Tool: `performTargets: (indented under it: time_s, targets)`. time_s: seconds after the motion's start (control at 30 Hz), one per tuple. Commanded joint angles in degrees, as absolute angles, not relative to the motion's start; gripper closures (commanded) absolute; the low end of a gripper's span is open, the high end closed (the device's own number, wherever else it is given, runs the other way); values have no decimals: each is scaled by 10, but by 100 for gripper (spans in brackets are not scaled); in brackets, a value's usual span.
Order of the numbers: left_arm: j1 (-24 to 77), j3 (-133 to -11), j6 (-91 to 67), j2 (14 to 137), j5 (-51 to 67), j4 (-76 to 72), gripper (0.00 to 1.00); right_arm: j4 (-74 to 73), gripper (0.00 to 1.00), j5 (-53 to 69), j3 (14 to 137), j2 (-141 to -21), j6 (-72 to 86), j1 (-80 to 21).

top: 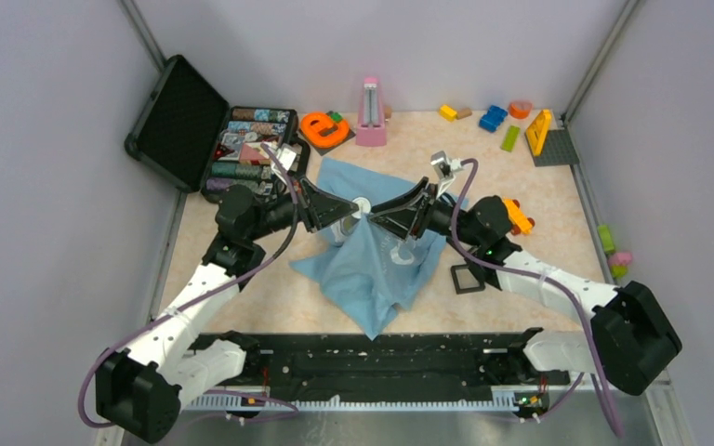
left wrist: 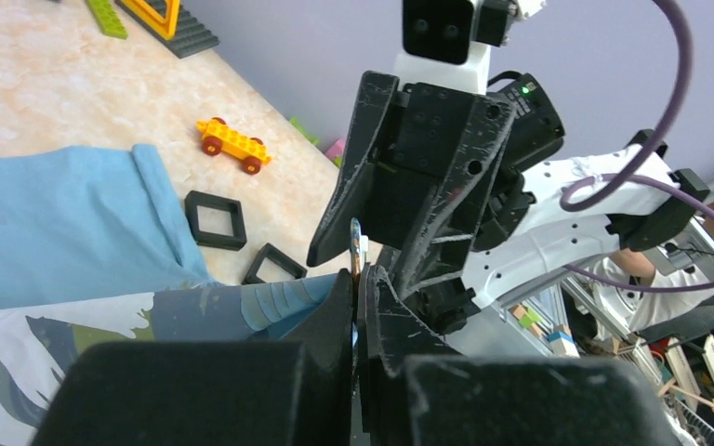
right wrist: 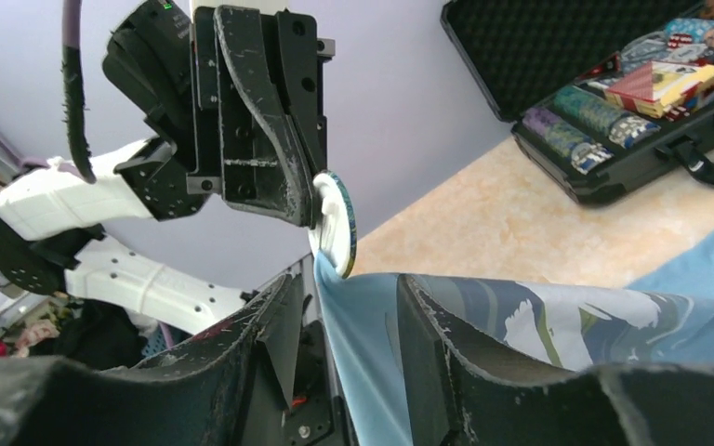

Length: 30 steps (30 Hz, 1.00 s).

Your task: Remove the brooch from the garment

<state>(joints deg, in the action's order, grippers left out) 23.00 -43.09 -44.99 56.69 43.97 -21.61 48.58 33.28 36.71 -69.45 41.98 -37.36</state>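
Above table [top: 242, 288], left end effector [top: 346, 212] [top: 383, 217] pinching brooch [right wrist: 337, 223].

**Hardly any writing we can read**

We find no legible word, brand or number in any view. The one readable sign is an orange block [top: 323, 127] shaped like a lower-case "e", lying well beyond the jaws at the far side of the table. The garment [top: 372, 269] shows a white print just beside the right jaws, too small for us to read. The brooch [right wrist: 337, 223] between the jaws shows its edge and white face, with no marking visible.
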Motion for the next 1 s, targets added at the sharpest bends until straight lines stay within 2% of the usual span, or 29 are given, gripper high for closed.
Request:
performTargets:
  time_s: [0.0, 0.1, 0.17, 0.33, 0.4, 0.53, 0.57, 0.73, 0.83, 0.87, 0.93, 0.97]
  targets:
    - [229, -436, -481, 563, 469, -294, 100, 564, 63, 347, 398, -713, 461, -376]
    - [229, -435, -482, 564, 477, -295, 100, 576, 66, 347, 401, -722, 471, -376]
    - [229, -434, -481, 564, 479, -295, 100, 583, 73, 346, 402, -723, 474, -377]
    - [229, -434, -480, 567, 490, -296, 100, 595, 79, 351, 403, -723, 480, -377]
    - [229, -432, -479, 567, 492, -299, 100, 591, 88, 366, 410, -726, 477, -377]
    - [229, -432, -482, 574, 503, -300, 100, 586, 91, 382, 412, -725, 477, -377]
    - [229, -432, -483, 577, 506, -300, 100, 588, 100, 387, 412, -724, 477, -377]
    - [229, -428, -491, 579, 518, -319, 100, 598, 100, 418, 419, -729, 479, -377]
    - [229, -430, -489, 579, 518, -317, 100, 597, 71, 420, 421, -730, 482, -377]
    - [229, -430, -490, 579, 518, -317, 100, 600, 66, 420, 421, -732, 485, -377]
    - [229, -431, -490, 579, 517, -317, 100, 603, 65, 418, 422, -736, 492, -376]
    - [229, -432, -490, 578, 517, -317, 100, 608, 69, 418, 422, -738, 495, -376]
